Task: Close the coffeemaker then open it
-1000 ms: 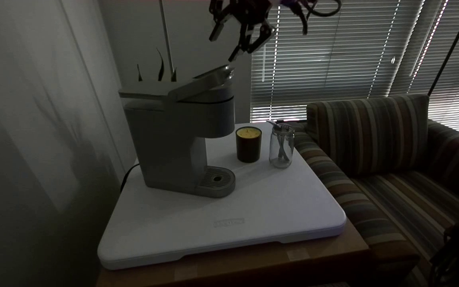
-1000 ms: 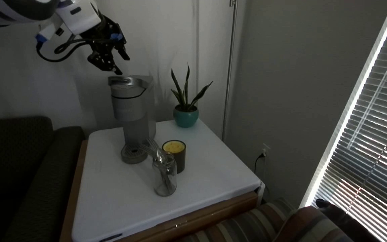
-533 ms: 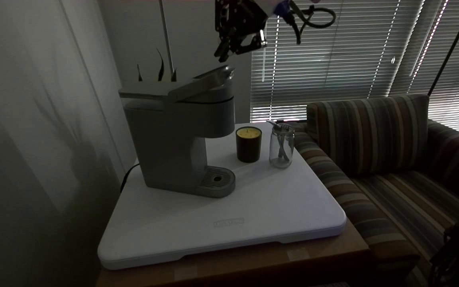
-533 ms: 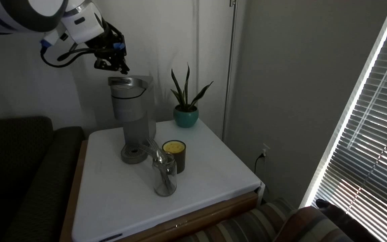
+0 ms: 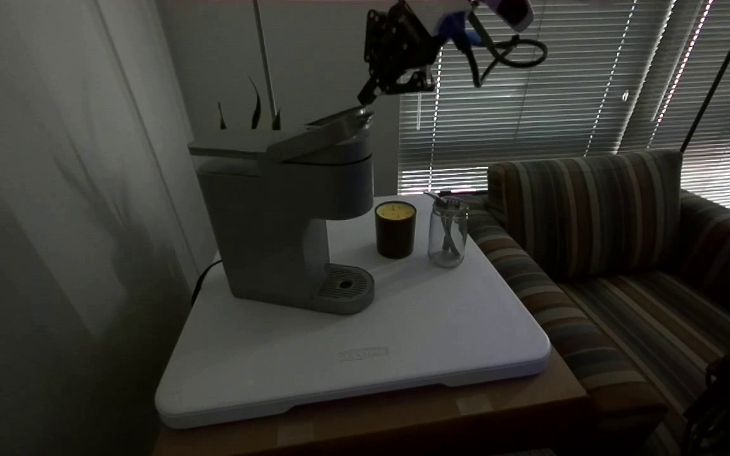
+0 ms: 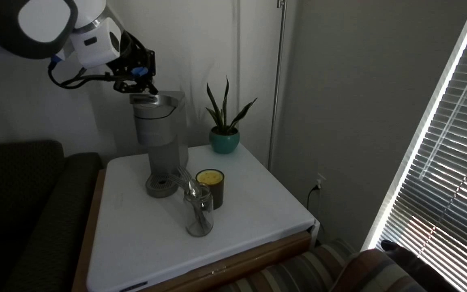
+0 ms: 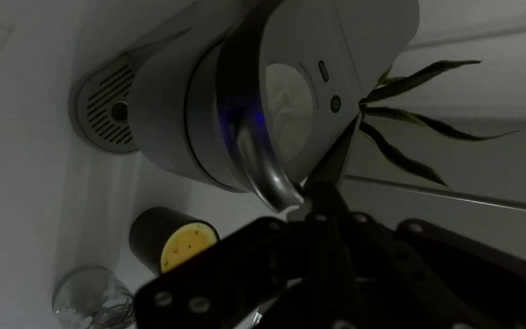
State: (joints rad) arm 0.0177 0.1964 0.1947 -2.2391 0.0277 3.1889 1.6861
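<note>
The grey coffeemaker [image 5: 270,234] stands upright on the white table [image 5: 454,316], over by the wall [image 5: 54,190], its tallest line running straight up. In an exterior view its flat back is to the left, and the front, with the round drip tray [image 5: 345,282], points right and a little toward me. In an exterior view the brew head [image 6: 156,132] faces me, turned a touch left. Down the wrist view the machine runs on a slant, tray at the left, back toward the upper right.

The lid [image 5: 320,138] slopes up toward the front, a shiny handle [image 7: 263,160] at that end; whether it is fully down I can't tell. Right above hangs the black gripper [image 5: 365,98], its fingers brought narrow, tip to tip. Whether they touch the lid I can't make out.

Near the tray sits a dark candle [image 5: 395,237], and just beside it a glass jar [image 5: 446,254] of forks [image 6: 193,186]. A plant [image 6: 225,115] in a teal pot [image 6: 224,142] stands at a far corner.
</note>
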